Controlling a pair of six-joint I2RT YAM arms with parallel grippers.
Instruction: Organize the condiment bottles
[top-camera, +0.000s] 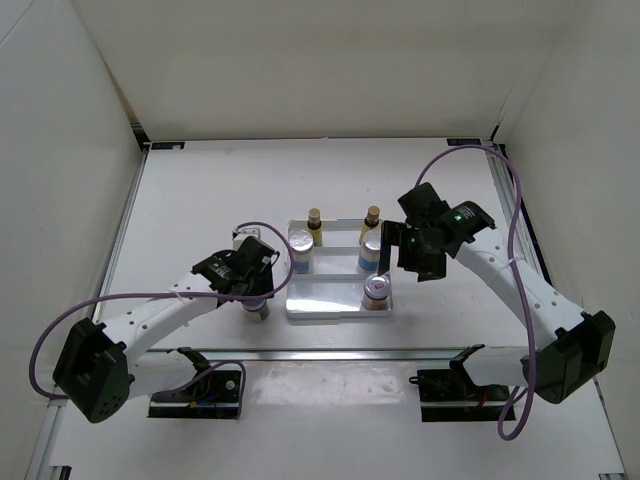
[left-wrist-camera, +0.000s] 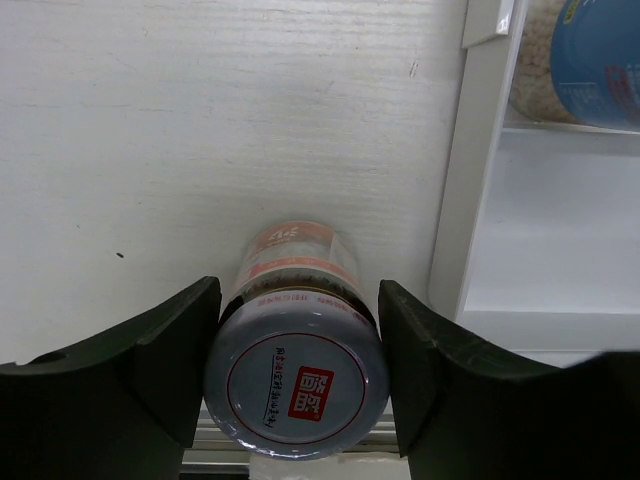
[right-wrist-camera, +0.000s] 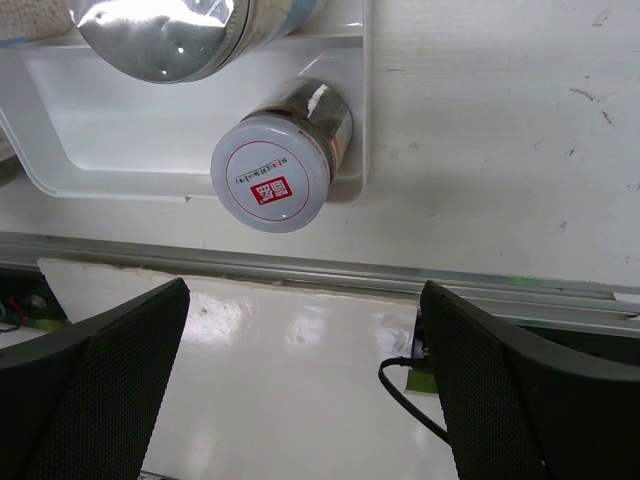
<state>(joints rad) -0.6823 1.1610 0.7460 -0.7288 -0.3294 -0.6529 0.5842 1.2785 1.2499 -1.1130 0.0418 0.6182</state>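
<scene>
Silver-lidded reddish jar (left-wrist-camera: 296, 390) stands upright on the counter (left-wrist-camera: 150, 120), just left of the white tray (left-wrist-camera: 455, 200), squarely between the left gripper's (left-wrist-camera: 298, 335) jaws; whether they touch it is hard to tell. The right gripper's (right-wrist-camera: 300, 300) jaws gape, empty.

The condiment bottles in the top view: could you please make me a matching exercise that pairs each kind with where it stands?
1 yellow bottles
2 blue-labelled bottles
3 right jar
4 left jar

a tray, front row
b table, straddled by left gripper
c tray, back row
d tray, middle row

Pairs: 1-c, 2-d, 3-a, 4-b
</scene>
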